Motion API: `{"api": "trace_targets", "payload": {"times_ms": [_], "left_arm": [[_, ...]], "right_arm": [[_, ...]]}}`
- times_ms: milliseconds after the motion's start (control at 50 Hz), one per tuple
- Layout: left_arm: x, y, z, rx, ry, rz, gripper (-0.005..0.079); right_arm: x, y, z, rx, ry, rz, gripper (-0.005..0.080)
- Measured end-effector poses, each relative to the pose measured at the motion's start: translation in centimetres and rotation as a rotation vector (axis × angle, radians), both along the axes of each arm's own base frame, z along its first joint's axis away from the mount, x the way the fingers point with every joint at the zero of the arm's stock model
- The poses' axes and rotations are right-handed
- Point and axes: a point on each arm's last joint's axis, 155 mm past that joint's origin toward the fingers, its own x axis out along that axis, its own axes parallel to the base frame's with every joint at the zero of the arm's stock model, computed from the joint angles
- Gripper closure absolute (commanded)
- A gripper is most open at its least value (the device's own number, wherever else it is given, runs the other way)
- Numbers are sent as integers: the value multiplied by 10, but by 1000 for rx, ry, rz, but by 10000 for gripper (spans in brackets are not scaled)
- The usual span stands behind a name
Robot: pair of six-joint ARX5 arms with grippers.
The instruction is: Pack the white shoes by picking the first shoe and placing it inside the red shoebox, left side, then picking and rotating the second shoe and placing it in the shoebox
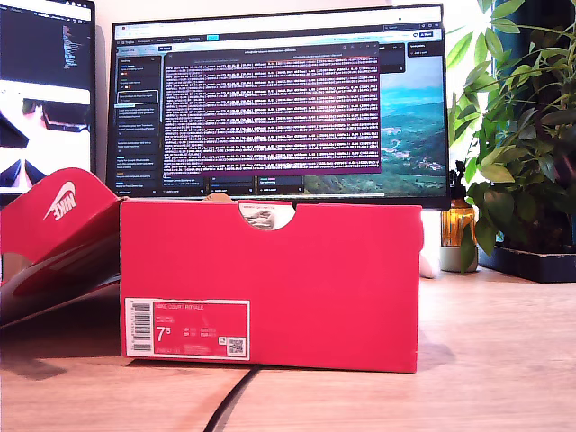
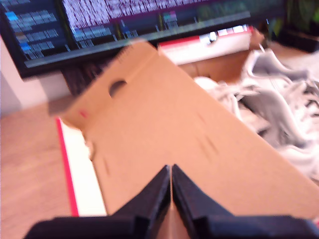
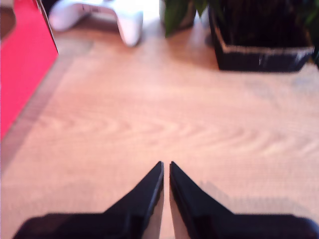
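Red shoebox [image 2: 149,144] lies under my first gripper [image 2: 171,186], jaws closed.

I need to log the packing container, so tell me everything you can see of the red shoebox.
The red shoebox is glossy red cardboard standing upright on the wooden desk, its lid with a white swoosh open at the exterior view's left. The front has a half-round notch and a white "7.5" barcode label. Inside shows brown cardboard and crumpled white paper.
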Motion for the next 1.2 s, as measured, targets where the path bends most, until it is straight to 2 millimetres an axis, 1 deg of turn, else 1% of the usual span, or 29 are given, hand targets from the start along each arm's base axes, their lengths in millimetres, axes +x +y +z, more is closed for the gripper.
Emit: {"api": "trace_targets", "payload": {"times_ms": [80, 160, 260, 380, 540, 620, 740, 840, 1040, 1140, 1200], "left_arm": [[-2, 3, -13, 6, 16, 18, 754], [-5, 4, -23, 2, 33, 25, 754], [-8, 5, -22, -18, 0, 32, 754], [-18, 6, -18, -39, -44, 43, 754], [-32, 9, -30, -59, -56, 59, 754], [-38, 11, -36, -75, -58, 75, 754], [-44, 12, -39, -80, -77, 81, 754], [-48, 13, -34, -81, -96, 86, 754], [-48, 30, -28, -73, -131, 180, 754], [-51, 32, -28, -85, -156, 193, 754], [-52, 35, -31, -109, -154, 215, 754]], "right_arm": [[-9, 0, -12, 0, 16, 0, 764], [-17, 0, -19, 2, 16, 0, 764], [-23, -1, -17, 8, -16, -2, 764], [-32, -1, -14, 25, -61, -10, 764], [-48, -2, -16, 28, -88, -11, 764], [-51, -2, -11, 30, -119, -11, 764], [-56, -2, -1, 31, -160, -10, 764], [-61, -2, 2, 31, -181, -9, 764], [-68, -3, 16, 10, -238, 0, 764], [-71, -3, 28, 11, -292, -1, 764], [-75, -4, 27, 11, -302, -4, 764]]}}
